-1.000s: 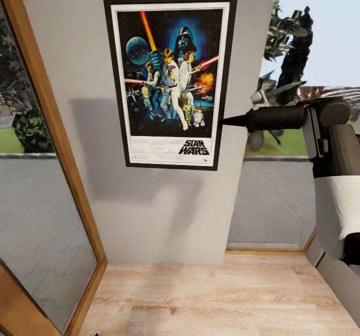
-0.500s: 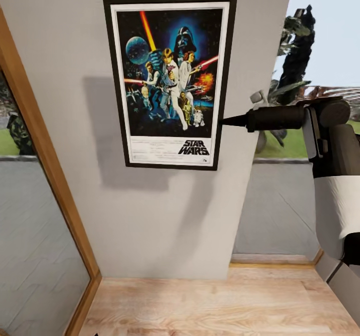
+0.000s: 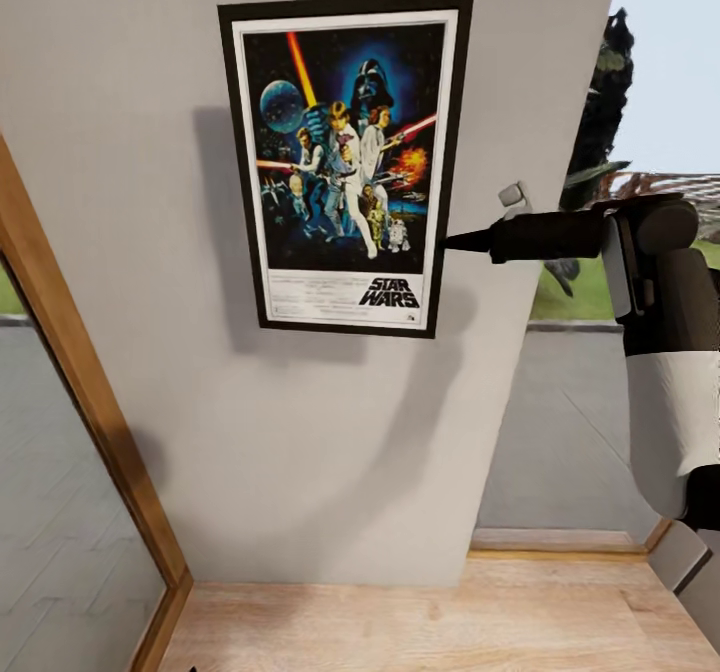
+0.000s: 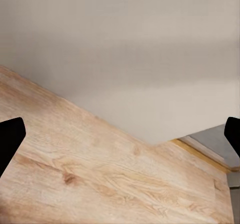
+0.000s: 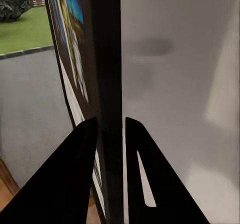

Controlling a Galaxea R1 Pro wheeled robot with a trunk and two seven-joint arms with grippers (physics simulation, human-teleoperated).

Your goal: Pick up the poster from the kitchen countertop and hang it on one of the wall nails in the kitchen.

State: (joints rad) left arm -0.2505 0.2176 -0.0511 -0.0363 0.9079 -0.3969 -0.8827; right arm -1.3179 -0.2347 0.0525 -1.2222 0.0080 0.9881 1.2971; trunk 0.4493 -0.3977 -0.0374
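Observation:
The framed Star Wars poster (image 3: pixel 345 162) stands upright in front of the grey wall (image 3: pixel 330 452), its shadow falling on the wall behind it. My right gripper (image 3: pixel 447 244) reaches in from the right and is shut on the poster's right edge in its lower part. In the right wrist view both black fingers (image 5: pixel 75 179) clamp the poster's thin black frame (image 5: pixel 107 59), with the wall just behind. My left gripper (image 4: pixel 120 139) hangs open over the wood floor (image 4: pixel 100 179) near the wall's foot, holding nothing. The kitchen countertop is out of view.
A wooden-framed glass pane (image 3: pixel 90 402) runs down the left side. To the right of the wall, a low window (image 3: pixel 580 432) looks onto paving, grass and trees. Light wood floor (image 3: pixel 420 622) lies below.
The whole view has shifted: the wall now spreads further right and the glass pane has slid left. The poster stays in my right gripper, at almost the same place in the picture.

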